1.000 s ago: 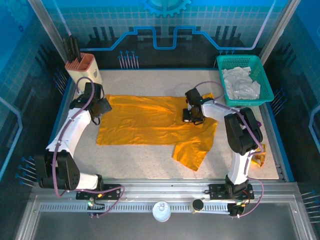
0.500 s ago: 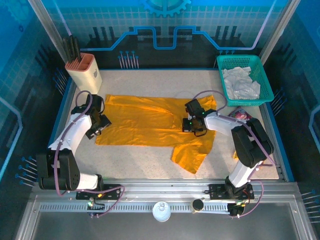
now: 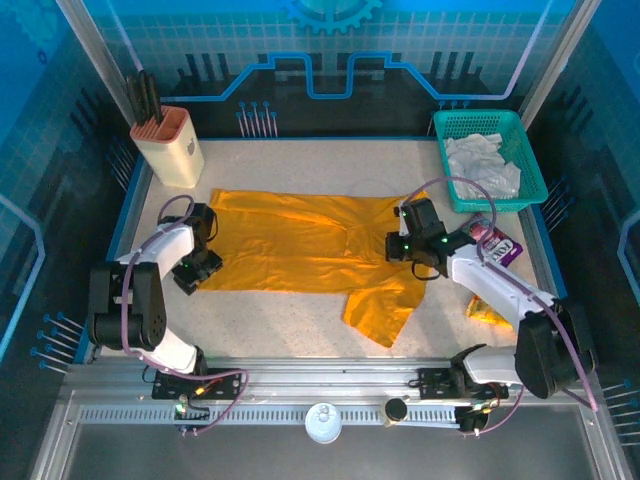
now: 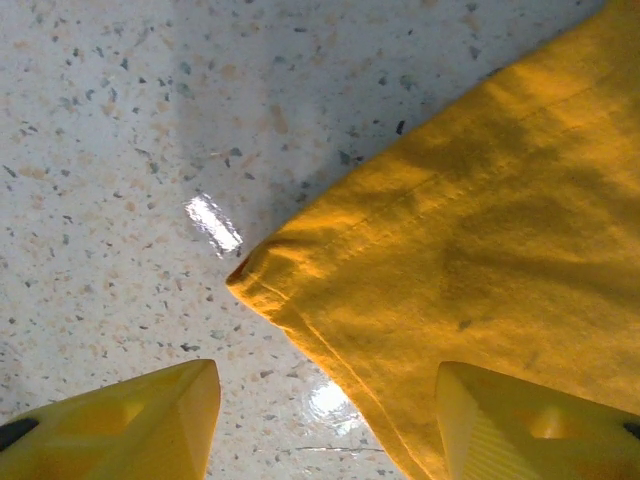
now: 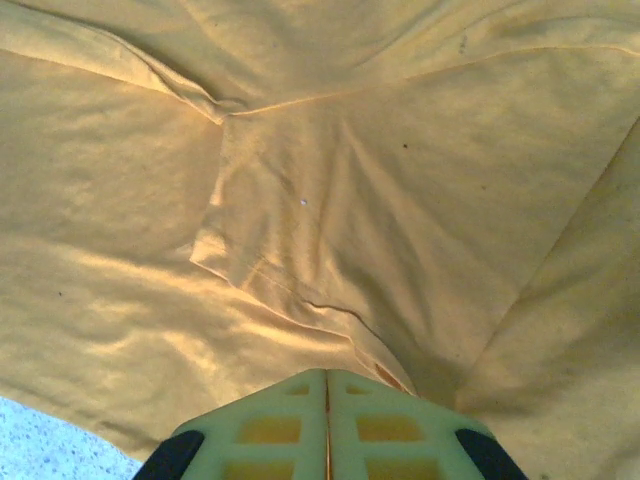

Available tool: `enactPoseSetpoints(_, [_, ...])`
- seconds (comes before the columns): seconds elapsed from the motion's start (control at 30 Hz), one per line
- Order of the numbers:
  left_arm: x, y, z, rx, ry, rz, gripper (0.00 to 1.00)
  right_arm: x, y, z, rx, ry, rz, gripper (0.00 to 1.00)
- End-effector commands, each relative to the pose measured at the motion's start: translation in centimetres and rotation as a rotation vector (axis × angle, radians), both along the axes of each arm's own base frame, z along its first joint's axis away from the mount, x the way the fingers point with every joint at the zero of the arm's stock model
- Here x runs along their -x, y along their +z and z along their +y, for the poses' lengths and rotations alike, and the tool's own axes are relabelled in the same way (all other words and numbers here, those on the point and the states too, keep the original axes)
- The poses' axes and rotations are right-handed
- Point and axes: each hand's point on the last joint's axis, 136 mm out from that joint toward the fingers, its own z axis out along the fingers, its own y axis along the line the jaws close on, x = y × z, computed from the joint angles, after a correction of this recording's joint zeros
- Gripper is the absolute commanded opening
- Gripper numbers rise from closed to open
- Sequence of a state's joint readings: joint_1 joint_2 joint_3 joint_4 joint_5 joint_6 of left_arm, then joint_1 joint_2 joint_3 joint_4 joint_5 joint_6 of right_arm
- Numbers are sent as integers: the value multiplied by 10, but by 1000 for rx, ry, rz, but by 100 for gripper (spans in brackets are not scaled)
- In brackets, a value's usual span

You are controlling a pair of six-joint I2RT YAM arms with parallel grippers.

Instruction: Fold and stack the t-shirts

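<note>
Sliding down the mustard-orange t-shirt (image 3: 300,245) spread on the tabletop (image 3: 280,325), my left fingers (image 4: 130,420) now straddle its near-left corner, still apart. Right fingers (image 5: 290,425), dragged rightward, stay closed, empty above the cloth. A fold looks close.

- mustard-orange t-shirt (image 4: 480,230): left wrist view cuts it at right and bottom edges; one corner shows.
- pale t-shirt (image 3: 482,167): crumpled in green basket (image 3: 533,170); shape untellable.
- purple packet (image 3: 498,244): partly behind right arm (image 3: 500,290).
- yellow packet (image 3: 487,309): mostly under right arm.
</note>
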State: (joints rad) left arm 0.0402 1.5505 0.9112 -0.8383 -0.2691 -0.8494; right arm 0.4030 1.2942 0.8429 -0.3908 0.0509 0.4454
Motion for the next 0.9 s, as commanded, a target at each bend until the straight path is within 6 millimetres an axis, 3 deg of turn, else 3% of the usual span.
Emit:
enactPoseSetpoints(0.0, [15,1,9,-36,81,31,59,10,-4,-6,-13,22,16,10])
enactPoseSetpoints(0.3, [28,-10,14,-35,171,53,55,14,-19,-19,-47,14,40,10])
enactPoseSetpoints(0.57, [17,-28,28,-11,214,6,53,16,-29,-31,-66,-6,54,10])
enactPoseSetpoints(0.73, [6,-49,25,78,213,17,41,16,-29,-33,-68,-10,58,10])
enactPoseSetpoints(0.87, [-5,-50,28,79,189,-12,33,17,-24,-34,-67,-9,53,10])
